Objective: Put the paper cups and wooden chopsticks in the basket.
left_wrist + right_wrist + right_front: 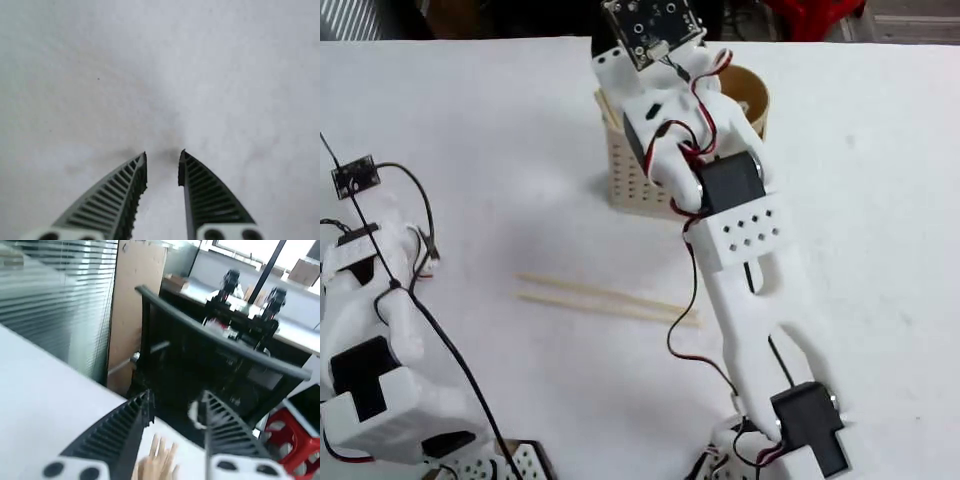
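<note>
High view, near edge first: L arm point(370, 370) sits folded at the near-left corner of the white table point(500, 130). Left wrist view has the left gripper point(163, 155) pointing down at bare tabletop w/ its ribbed fingers point(125, 190) a little apart at the tips. Nothing is between them, so it's parted and empty.

Mid-table: two wooden chopsticks point(605, 298) lie flat, side by side & nearly parallel, well apart from the L arm. A red-and-black cable point(682, 300) of the R arm point(750, 300) crosses over their right-hand ends. That arm stretches from the near edge toward the far side.

Further back: cream perforated basket point(635, 180) stands upright, approx. centre-far, w/ the R arm's wrist over it and hiding most of its opening. Pale stick ends point(605, 103) poke up at its far left corner. Brown paper cup point(752, 95) is upright at the basket's far right side, partly behind the arm — can't tell if it's inside the basket or just beside it.

Right wrist view: right gripper point(176, 397) has its fingers clearly apart, gripping nothing. The stick ends point(157, 462) show close beyond the gap. Past the table's far edge — a black chair point(220, 355), then a red stool point(290, 440).
</note>
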Controlling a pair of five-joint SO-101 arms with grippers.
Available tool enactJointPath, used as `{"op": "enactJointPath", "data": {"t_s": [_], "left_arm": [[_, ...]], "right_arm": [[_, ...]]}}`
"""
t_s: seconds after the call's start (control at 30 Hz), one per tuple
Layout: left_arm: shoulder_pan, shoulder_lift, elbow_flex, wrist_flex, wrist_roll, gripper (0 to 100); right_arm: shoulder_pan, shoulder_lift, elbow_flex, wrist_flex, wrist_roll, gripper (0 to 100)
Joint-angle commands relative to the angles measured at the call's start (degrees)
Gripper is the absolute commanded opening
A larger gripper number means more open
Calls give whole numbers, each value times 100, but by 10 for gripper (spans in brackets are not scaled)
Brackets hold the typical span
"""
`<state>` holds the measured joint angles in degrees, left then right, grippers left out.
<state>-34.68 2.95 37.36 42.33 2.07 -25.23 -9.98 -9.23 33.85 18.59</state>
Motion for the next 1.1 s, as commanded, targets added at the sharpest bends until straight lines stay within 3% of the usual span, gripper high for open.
{"op": "enactJointPath", "data": {"t_s": [0.0, 0.17, 0.37, 0.47, 0.53, 0.77, 1.07], "left_arm": [[136, -31, -18, -88, 26, 121], [136, -31, -18, -88, 26, 121], [136, -31, -18, -88, 26, 121], [136, -31, -18, -88, 26, 121], [136, -31, -18, -88, 26, 121], [136, -31, -18, -88, 26, 121], [136, -31, -18, -88, 26, 121]], "right_arm": [[4, -75, -264, 1095, -44, 191], [-66, -57, -264, 3503, -62, 194], [-1868, 277, 1240, 4462, 651, 191], [-2695, 391, 2567, 3793, 1108, 193], [-2862, 426, 3297, 3099, 1477, 193], [-2607, 444, 4571, 1393, 2330, 194], [-1938, 567, 4870, 673, 2593, 194]]}}
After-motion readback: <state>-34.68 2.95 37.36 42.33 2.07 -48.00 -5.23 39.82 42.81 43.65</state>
